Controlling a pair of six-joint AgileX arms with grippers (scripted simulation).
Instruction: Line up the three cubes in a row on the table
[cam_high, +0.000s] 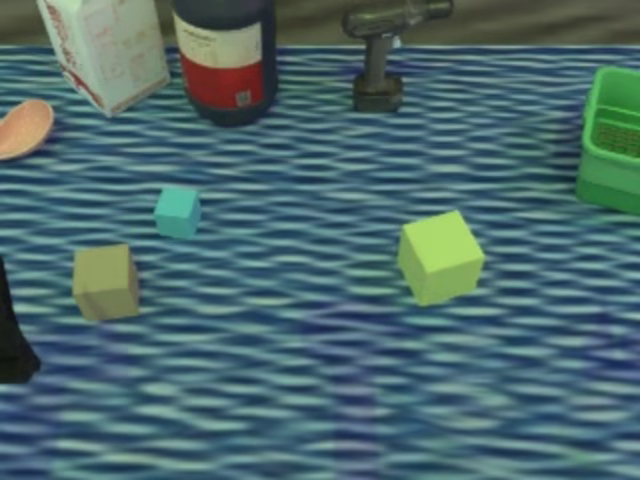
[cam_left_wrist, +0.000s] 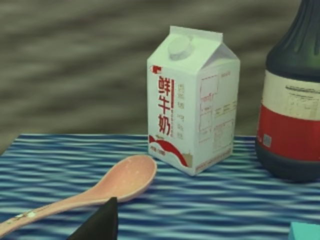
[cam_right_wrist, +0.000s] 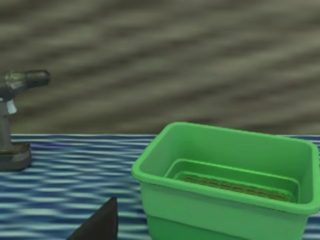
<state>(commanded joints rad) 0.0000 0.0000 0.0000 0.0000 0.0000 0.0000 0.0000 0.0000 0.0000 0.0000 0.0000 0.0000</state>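
Three cubes lie apart on the rippled blue table (cam_high: 300, 390). The small teal cube (cam_high: 177, 212) is at the left, and its corner shows in the left wrist view (cam_left_wrist: 305, 232). The tan-olive cube (cam_high: 105, 282) sits just in front and left of it. Right of centre lies the larger lime-green cube (cam_high: 441, 257), tilted askew. My left gripper (cam_high: 12, 345) is a dark shape at the table's left edge, left of the tan cube and touching nothing. Only a dark tip of my right gripper (cam_right_wrist: 100, 225) shows, near the basket; it is outside the top view.
Along the back stand a milk carton (cam_high: 105, 50), a dark bottle with a red label (cam_high: 225, 55) and a grey drill (cam_high: 385, 50). A pink spoon (cam_high: 22, 128) lies at the far left. A green slotted basket (cam_high: 612, 140) stands at the right edge.
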